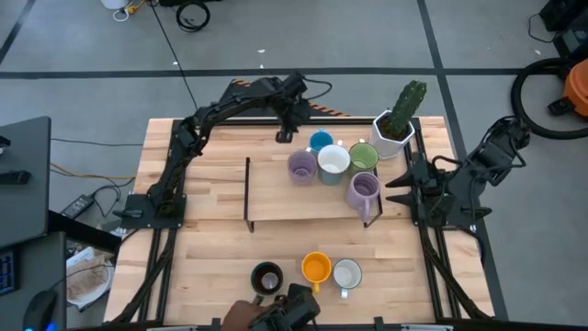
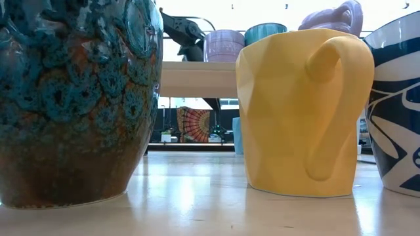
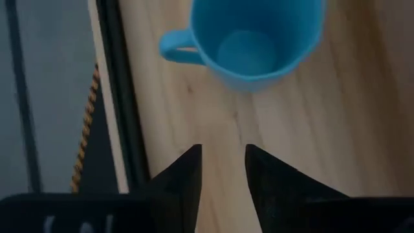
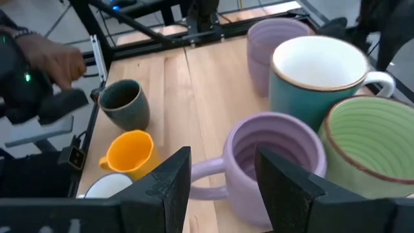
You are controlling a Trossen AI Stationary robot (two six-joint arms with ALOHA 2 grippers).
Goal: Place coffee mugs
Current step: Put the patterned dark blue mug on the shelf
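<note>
**Four mugs gathered on the raised shelf, three at the table's near edge**

The left gripper (image 1: 284, 135) hangs over the far edge of the light wooden table (image 1: 211, 257), just beside the small sky-blue ceramic mug (image 1: 321, 142). In its wrist view the two dark fingers (image 3: 187, 175) stand slightly apart with bare wood between them, gripping nothing, and the blue mug (image 3: 255, 39) sits upright and empty just beyond their tips.

The right gripper (image 1: 397, 188) sits at the right end of the low wooden shelf (image 1: 276, 198), its fingers (image 4: 171, 178) partly open beside a lavender-purple handled mug (image 4: 268, 162) without closing on it. That mug (image 1: 364, 191) stands on the shelf close to a pale green ribbed mug (image 1: 364, 158), a teal-sided mug with a white inside (image 1: 333, 163) and a second lavender mug (image 1: 301, 166), all upright and clustered together. A white hexagonal pot holding a green cactus (image 1: 397, 124) stands at the far right corner, just behind the green mug.

Along the near edge stand a dark brown-black glazed mug (image 1: 266, 278), a faceted orange-yellow mug (image 1: 316, 268) and a white mug (image 1: 347, 274), side by side. A person's hand (image 4: 55, 58) shows beyond that edge, near the dark mug.
</note>
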